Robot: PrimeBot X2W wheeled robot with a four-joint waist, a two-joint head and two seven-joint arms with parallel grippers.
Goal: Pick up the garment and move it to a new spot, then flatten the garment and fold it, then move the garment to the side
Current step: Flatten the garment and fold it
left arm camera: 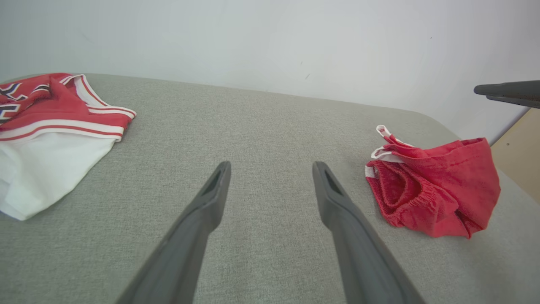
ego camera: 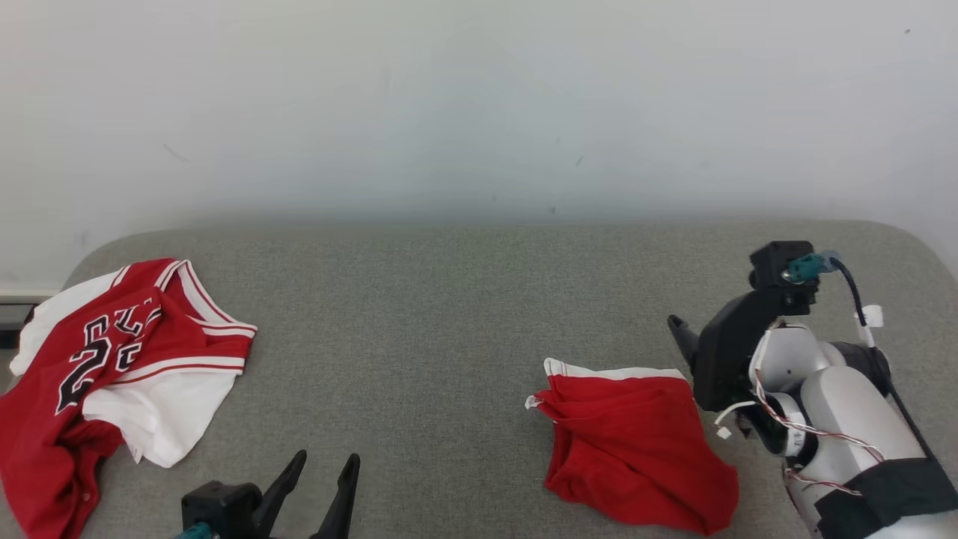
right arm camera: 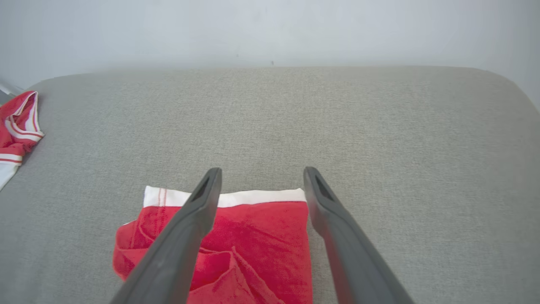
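The garment (ego camera: pixel 636 442) is a red piece with a white band, lying loosely folded on the grey padded table (ego camera: pixel 449 314) at the right. It also appears in the left wrist view (left arm camera: pixel 438 185). My right gripper (ego camera: pixel 685 340) hangs open just right of and above the garment's white edge. In the right wrist view the open fingers (right arm camera: pixel 261 171) straddle the garment (right arm camera: pixel 257 236) with nothing held. My left gripper (ego camera: pixel 325 458) is open near the table's front edge, well to the garment's left, over bare cloth (left arm camera: pixel 270 166).
A red and white basketball jersey (ego camera: pixel 112 359) lies crumpled at the table's left end, also visible from both wrists (left arm camera: pixel 50 122) (right arm camera: pixel 17 122). A pale wall (ego camera: pixel 479 112) rises behind the table. The right gripper's fingers (left arm camera: pixel 506 90) show at the left wrist view's right edge.
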